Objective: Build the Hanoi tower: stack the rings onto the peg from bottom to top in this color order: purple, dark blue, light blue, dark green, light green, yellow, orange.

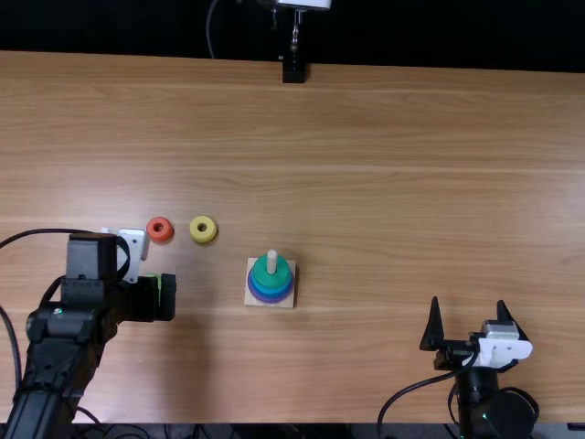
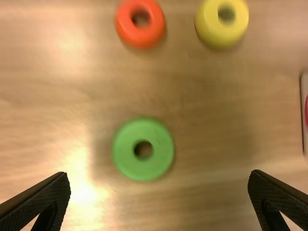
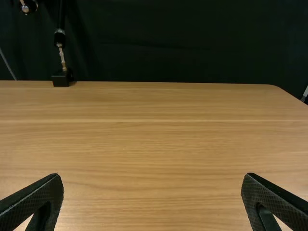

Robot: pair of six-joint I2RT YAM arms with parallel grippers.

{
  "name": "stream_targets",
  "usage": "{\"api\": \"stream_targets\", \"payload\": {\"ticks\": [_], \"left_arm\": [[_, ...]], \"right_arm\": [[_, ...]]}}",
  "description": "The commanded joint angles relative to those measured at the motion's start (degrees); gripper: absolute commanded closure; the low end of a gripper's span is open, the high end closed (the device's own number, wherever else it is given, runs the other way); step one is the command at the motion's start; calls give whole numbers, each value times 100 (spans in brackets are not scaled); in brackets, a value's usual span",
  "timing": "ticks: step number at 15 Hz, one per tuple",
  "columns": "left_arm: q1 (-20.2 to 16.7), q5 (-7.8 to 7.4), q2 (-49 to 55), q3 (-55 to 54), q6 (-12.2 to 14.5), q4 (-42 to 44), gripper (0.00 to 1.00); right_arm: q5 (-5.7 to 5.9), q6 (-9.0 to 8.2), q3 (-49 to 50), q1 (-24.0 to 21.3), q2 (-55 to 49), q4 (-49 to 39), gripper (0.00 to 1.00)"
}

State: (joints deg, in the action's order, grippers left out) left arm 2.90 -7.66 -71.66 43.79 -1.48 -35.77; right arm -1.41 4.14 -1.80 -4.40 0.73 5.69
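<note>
The table (image 1: pixel 366 183) carries the square base (image 1: pixel 251 301). Left of that base, the left gripper (image 1: pixel 166 297) has empty fingers spread wide; right of it, the right gripper (image 1: pixel 469 303) does likewise. On it, stacked rings (image 1: pixel 282 278) circle the peg (image 1: pixel 271 260). Left of it lie the light green ring (image 2: pixel 125 154), yellow ring (image 1: pixel 203 238) and red-orange ring (image 1: pixel 154 235).
</note>
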Motion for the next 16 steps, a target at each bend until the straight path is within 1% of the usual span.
{"api": "stream_targets", "payload": {"ticks": [1,3,4,5,6,7,9,14,16], "left_arm": [[203,-35,-279,341,53,-178,0],[229,-14,-613,516,84,-600,0],[264,154,-727,543,84,-631,0],[317,566,-850,552,84,-631,0],[343,914,-955,648,74,-610,0],[361,1093,-1043,754,74,-610,0],[361,1009,-1175,789,84,-547,0],[361,1009,-1650,807,84,-515,0],[361,1009,-1808,974,95,-526,0]], "right_arm": [[109,-45,84,-43,-73,112,0],[99,-45,84,-43,-73,112,0],[109,-45,84,-34,-73,112,0],[109,-45,84,-43,-73,112,0],[109,-45,84,-43,-73,112,0],[109,-45,84,-43,-73,112,0],[109,-45,84,-43,-73,112,0],[109,-45,84,-43,-73,112,0],[109,-45,84,-43,-73,112,0]]}}
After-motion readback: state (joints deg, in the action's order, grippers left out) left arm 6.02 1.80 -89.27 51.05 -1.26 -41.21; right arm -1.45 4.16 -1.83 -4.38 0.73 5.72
